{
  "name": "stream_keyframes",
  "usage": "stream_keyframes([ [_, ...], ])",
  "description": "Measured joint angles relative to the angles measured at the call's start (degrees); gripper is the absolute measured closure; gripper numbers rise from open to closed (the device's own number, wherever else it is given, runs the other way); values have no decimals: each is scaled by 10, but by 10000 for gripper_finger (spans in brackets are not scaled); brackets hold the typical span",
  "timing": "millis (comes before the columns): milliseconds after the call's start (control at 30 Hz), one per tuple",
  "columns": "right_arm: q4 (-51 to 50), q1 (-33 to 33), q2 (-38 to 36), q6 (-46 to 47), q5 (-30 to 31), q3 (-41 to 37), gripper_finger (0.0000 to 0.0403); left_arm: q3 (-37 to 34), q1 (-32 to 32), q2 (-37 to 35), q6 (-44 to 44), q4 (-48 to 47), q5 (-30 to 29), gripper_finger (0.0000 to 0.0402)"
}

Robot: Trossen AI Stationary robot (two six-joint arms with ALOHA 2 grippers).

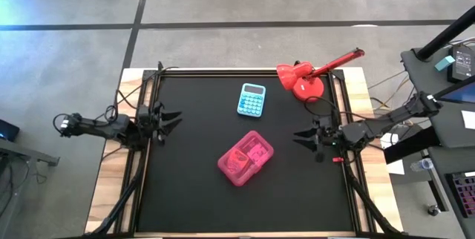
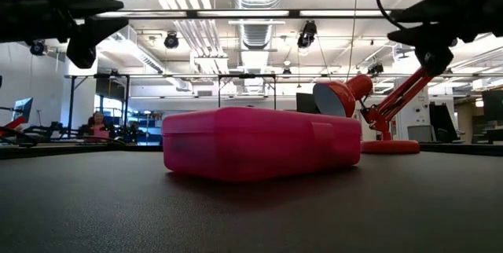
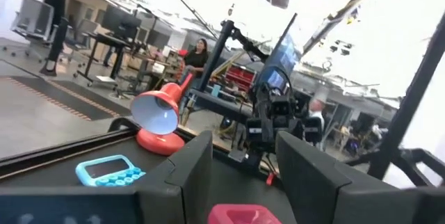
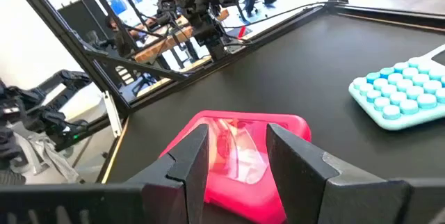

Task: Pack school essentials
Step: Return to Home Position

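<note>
A pink translucent case (image 1: 246,157) lies shut on its flat bottom in the middle of the black table, also seen in the low view (image 2: 262,153). Pale shapes show faintly through its lid (image 4: 240,156). No loose scissors, pencils, markers or crayon box show anywhere on the table. My left gripper (image 1: 172,120) hovers open near the table's left edge, pointing at the case (image 3: 243,215). My right gripper (image 1: 303,138) hovers open near the right edge, also facing the case. Both are above the table and touch nothing.
A light-blue calculator (image 1: 252,99) lies flat toward the far side. A red desk lamp (image 1: 304,77) stands at the far right corner with its shade tipped toward the table. Bare black mat surrounds the case. People sit in the room beyond.
</note>
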Motion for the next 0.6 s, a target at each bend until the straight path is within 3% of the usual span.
stream_keyframes([
  [433, 14, 0, -75, 68, 3, -84, 268, -6, 0, -4, -7, -2, -28, 258],
  [600, 0, 0, -78, 96, 48, -85, 268, -6, 0, 11, -13, -2, -40, 258],
])
